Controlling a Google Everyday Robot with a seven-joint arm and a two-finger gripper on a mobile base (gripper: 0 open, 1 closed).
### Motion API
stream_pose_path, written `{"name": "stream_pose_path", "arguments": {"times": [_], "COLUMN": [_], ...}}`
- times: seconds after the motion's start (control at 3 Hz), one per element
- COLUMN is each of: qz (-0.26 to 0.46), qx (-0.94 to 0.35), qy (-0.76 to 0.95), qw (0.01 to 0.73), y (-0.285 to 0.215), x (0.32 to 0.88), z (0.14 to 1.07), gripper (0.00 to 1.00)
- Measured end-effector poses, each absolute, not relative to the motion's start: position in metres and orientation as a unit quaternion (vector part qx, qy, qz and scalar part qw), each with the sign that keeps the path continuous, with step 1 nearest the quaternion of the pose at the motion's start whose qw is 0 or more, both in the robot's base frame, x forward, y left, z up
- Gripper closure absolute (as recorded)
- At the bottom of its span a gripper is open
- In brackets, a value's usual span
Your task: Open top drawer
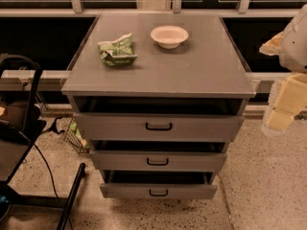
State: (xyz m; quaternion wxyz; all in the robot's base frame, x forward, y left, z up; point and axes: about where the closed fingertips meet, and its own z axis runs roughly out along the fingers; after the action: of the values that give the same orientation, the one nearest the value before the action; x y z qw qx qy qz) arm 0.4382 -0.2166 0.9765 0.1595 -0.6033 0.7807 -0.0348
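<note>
Close at the right edge hangs the gripper [281,115], clear of the cabinet; it is wide open. Left of it, well apart, sits the top drawer [196,127], directly under the cabinet top [192,71], its black loop handle [159,126] centred, a dark gap above.

— What's yr arm look like?
— My arm [298,37]: white, rounded shell up top w/ a tan patch on its left. Below it my gripper [283,111], at the right edge of view: pale yellow, blocky, stacked segments.
— Cables, markings?
— Can't tell.
</note>
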Motion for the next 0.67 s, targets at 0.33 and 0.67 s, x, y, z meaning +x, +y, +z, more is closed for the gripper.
{"name": "stream_pose_path", "arguments": {"times": [0.33,0.67], "qz": [-0.035,-0.031], "qx": [-0.603,-0.601], "qy": [0.781,0.781], "qw": [0.16,0.166], "y": [-0.2166,-0.2148], "x": [0.4382,0.4406], "z": [0.9765,0.9694], "gripper": [0.0,0.0]}}
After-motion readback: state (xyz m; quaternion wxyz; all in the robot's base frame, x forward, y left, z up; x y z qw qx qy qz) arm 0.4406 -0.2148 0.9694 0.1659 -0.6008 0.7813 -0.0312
